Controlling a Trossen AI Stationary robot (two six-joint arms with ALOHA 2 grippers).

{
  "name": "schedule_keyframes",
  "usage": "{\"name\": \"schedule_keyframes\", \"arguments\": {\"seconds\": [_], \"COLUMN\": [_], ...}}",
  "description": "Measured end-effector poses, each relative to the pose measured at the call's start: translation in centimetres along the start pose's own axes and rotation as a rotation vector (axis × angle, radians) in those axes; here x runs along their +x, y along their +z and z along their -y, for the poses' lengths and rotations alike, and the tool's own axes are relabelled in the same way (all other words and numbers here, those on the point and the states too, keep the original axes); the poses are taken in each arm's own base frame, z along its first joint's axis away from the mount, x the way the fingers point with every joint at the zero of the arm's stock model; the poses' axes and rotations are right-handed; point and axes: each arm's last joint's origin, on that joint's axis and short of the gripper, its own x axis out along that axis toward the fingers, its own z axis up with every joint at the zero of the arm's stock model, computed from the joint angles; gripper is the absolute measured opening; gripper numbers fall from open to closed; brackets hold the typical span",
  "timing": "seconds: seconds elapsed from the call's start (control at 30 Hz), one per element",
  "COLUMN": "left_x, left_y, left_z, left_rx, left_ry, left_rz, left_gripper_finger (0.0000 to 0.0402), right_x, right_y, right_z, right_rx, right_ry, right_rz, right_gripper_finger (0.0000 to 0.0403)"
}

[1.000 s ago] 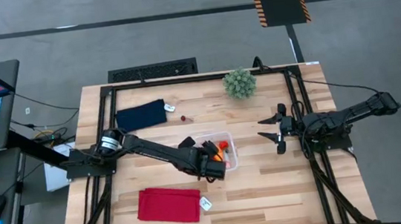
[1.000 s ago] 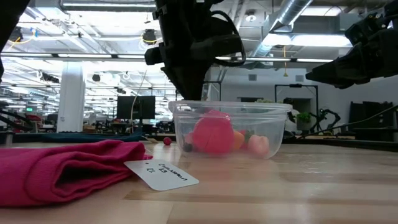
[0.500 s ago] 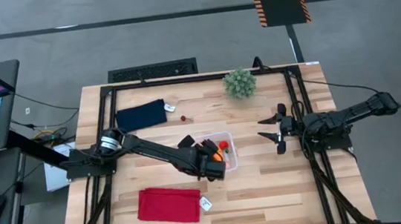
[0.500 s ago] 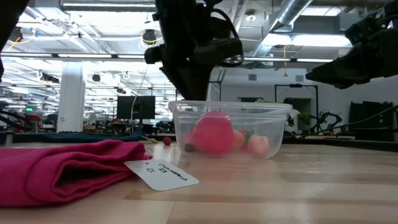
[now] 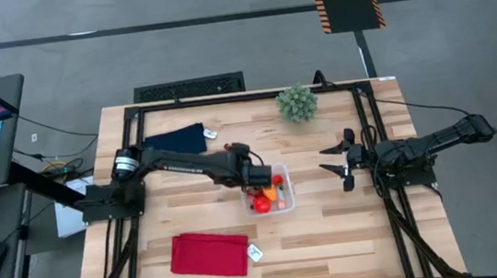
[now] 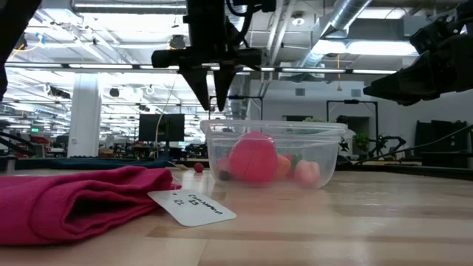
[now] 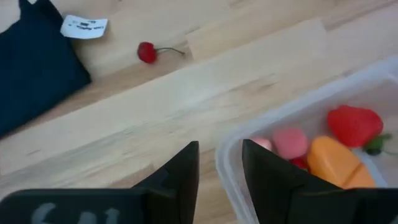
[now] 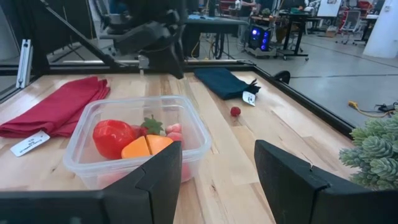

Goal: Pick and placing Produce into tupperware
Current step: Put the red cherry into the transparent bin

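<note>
The left gripper (image 7: 219,167) hangs with its fingers (image 7: 180,171) a narrow gap apart and nothing between them, poised over the rim of the tupperware (image 5: 282,197) on the side nearest the navy cloth (image 5: 175,143). In the low view it sits clear above the container's wall, fingers pointing down. Inside the tupperware lie several pieces of produce: a big red fruit (image 8: 112,137), an orange piece (image 7: 333,163), a strawberry (image 7: 354,124) and a pink piece (image 7: 289,142). So most of the task looks done. One small cherry (image 7: 147,52) is left out on the worktop (image 5: 332,232), between the navy cloth and the container, apart from both; no other loose produce shows. The right gripper (image 5: 343,160) waits well off to the right of the tupperware, its fingers spread wide and empty. The red cloth (image 5: 210,253) and the green plant ball (image 5: 297,102) lie away from the work.
</note>
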Motion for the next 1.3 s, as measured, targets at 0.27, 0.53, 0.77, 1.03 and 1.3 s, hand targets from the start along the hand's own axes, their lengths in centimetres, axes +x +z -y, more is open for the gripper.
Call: {"name": "schedule_keyframes", "arguments": {"seconds": [0.27,0.53,0.77,1.03,1.3], "left_x": [0.4,0.2,0.1,-0.2,0.9], "left_y": [1.3,1.7,2.3,2.9,4.0], "left_z": [-0.1,0.2,1.1,2.3,1.3], "left_rx": [-0.053,0.011,-0.217,-0.617,-1.09], "left_ry": [-0.071,-0.079,-0.148,-0.304,-0.233], "left_rz": [-0.127,-0.006,0.122,0.083,-0.108], "left_gripper_finger": [0.0114,0.0114,0.0114,0.0114,0.0114], "right_x": [0.0,0.0,0.0,0.0,0.0], "right_y": [0.0,0.0,0.0,0.0,0.0], "right_z": [0.0,0.0,0.0,0.0,0.0], "right_rx": [-0.001,0.0,0.0,0.0,0.0], "right_ry": [0.0,0.0,0.0,0.0,0.0], "right_rz": [-0.001,-0.001,0.0,-0.001,-0.001], "right_gripper_finger": [0.0224,0.0224,0.0224,0.0224,0.0224]}}
